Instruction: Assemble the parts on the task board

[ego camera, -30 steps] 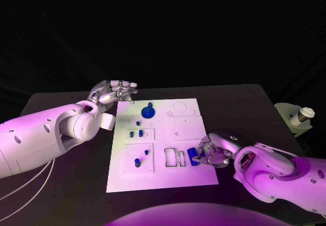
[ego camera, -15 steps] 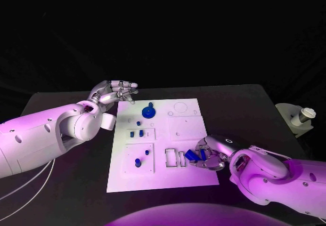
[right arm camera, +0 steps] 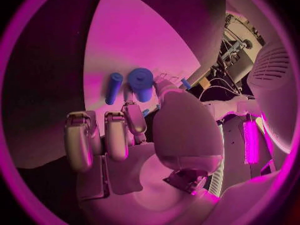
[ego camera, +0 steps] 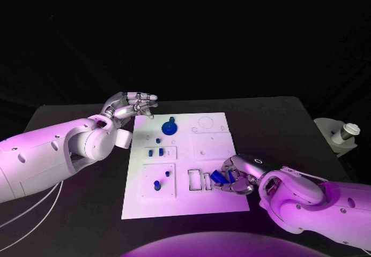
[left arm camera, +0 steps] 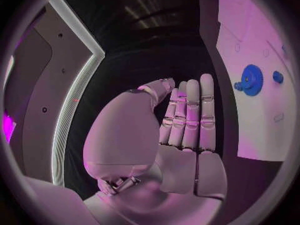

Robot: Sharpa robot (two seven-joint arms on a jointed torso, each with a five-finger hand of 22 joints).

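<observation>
My right hand [ego camera: 236, 175] gripped a small blue cylindrical part [ego camera: 220, 177] over the white rectangular task board [ego camera: 213, 142], near its right edge toward the near corner. My left hand [ego camera: 131, 104] hovered by the board's far left corner, fingers apart, holding nothing.

Matt white task board [ego camera: 213, 142] on a matt black table [ego camera: 271, 123]; glossy blue plastic parts [ego camera: 168, 128].

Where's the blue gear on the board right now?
In the head view the blue gear sits at the far left end of the task board, just right of the left hand, which hovers off the board's corner.
</observation>
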